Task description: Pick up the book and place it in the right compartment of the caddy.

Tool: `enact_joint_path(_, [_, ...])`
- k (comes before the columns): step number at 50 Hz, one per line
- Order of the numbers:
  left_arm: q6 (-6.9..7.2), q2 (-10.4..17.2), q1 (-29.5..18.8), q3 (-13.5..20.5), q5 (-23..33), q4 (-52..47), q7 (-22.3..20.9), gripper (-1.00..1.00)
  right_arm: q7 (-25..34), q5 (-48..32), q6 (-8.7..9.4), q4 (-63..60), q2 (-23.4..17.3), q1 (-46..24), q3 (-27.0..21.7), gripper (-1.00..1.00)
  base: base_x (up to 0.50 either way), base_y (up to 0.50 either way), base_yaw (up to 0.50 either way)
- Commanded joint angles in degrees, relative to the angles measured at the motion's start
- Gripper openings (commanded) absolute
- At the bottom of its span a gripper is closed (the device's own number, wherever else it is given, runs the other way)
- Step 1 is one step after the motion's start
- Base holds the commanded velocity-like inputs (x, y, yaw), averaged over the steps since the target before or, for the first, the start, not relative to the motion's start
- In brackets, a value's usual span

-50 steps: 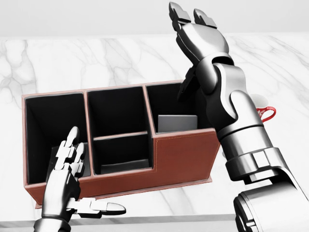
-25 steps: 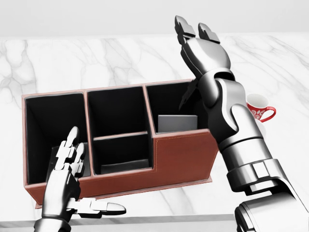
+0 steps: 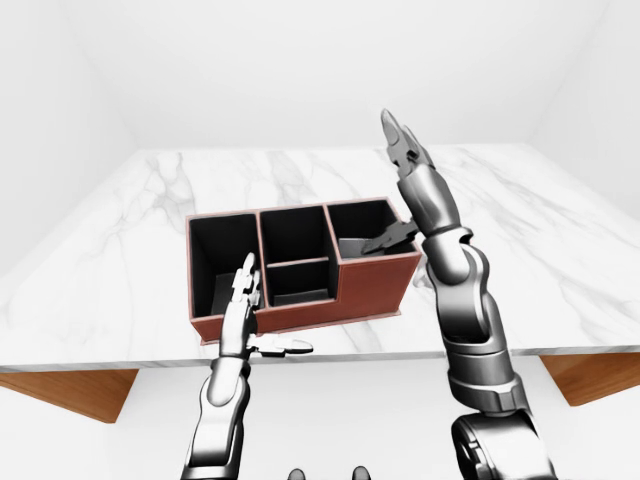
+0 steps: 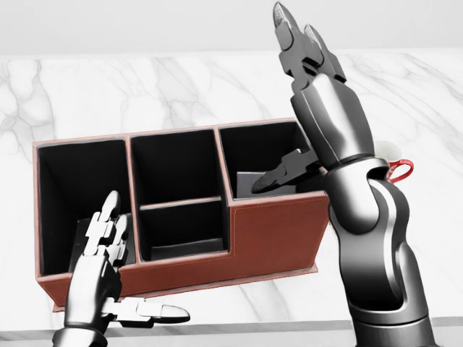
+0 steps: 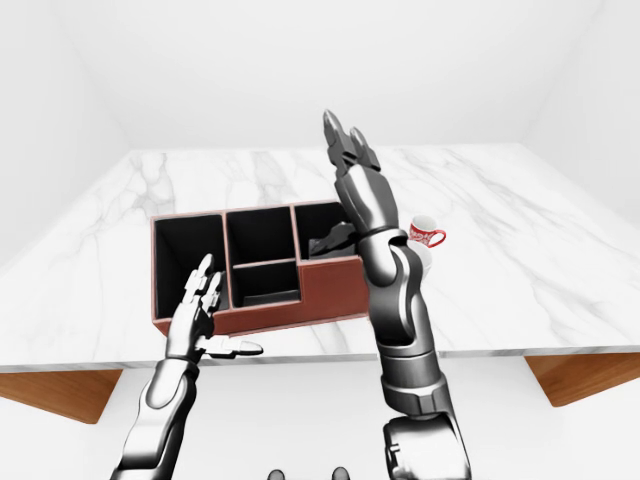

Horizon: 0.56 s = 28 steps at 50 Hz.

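The caddy (image 4: 271, 231), a red-brown box with black-lined compartments, sits on the marble table (image 3: 560, 260) near its lower edge in the head view. The book (image 4: 249, 181), a grey slab, already stands in the caddy's right compartment, by the wall at the bottom of the view, partly hidden by the right hand's thumb. The right hand (image 4: 307, 54) is raised above that compartment with fingers spread and pointing up, holding nothing; its forearm crosses the caddy's right end. A red-and-white cup (image 5: 425, 235) stands on the table just right of the caddy, mostly hidden behind this arm in the head view. The left hand (image 4: 101, 253) hovers by the caddy's lower left corner, fingers splayed, thumb out sideways, empty.
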Motion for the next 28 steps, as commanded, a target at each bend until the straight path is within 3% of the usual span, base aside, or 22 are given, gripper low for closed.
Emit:
enact_joint_path(1, [-0.13,-0.03,0.08,-0.19,0.31,1.16,-0.06,1.0,-2.57,6.95,0.0,-12.33,1.57,13.1,-0.21,1.0,0.0,0.0,0.0])
enact_joint_path(8, [-0.13,-0.05,0.34,-0.19,0.09,0.52,-0.22,1.0,-6.01,7.39,0.0,-8.72,2.01,16.64,0.89,1.0,0.0,0.0,0.0])
enact_joint_path(17, [-0.13,-0.04,0.07,-0.17,-0.18,1.36,-0.4,1.0,-10.03,14.75,0.0,-6.92,4.02,22.55,1.76,1.0,0.0,0.0,0.0])
enact_joint_path(19, [-0.13,-0.07,0.06,-0.22,-0.15,1.35,-0.4,1.0,-10.68,16.48,-1.84,-5.24,4.16,23.37,1.95,1.0,0.0,0.0,0.0])
enact_joint_path(21, [-0.13,-0.09,0.08,-0.25,-0.16,1.18,-0.39,1.0,-13.03,18.03,-6.02,-1.51,4.18,25.27,1.71,1.0,0.0,0.0,0.0])
enact_joint_path(22, [-0.13,-0.1,0.06,-0.28,-0.14,1.27,-0.37,1.0,-13.44,18.47,-6.96,-1.07,4.09,25.69,1.65,1.0,0.0,0.0,0.0])
enact_joint_path(26, [-0.13,-0.16,-0.23,-0.28,-0.07,2.74,-0.27,1.0,-14.28,19.45,-9.56,-1.41,3.94,26.77,1.55,1.0,0.0,0.0,0.0])
enact_joint_path(28, [-0.13,-0.18,-0.95,-0.09,-0.24,5.0,-0.23,1.0,-14.79,20.03,-10.0,-0.51,3.98,27.26,1.87,1.0,0.0,0.0,0.0])
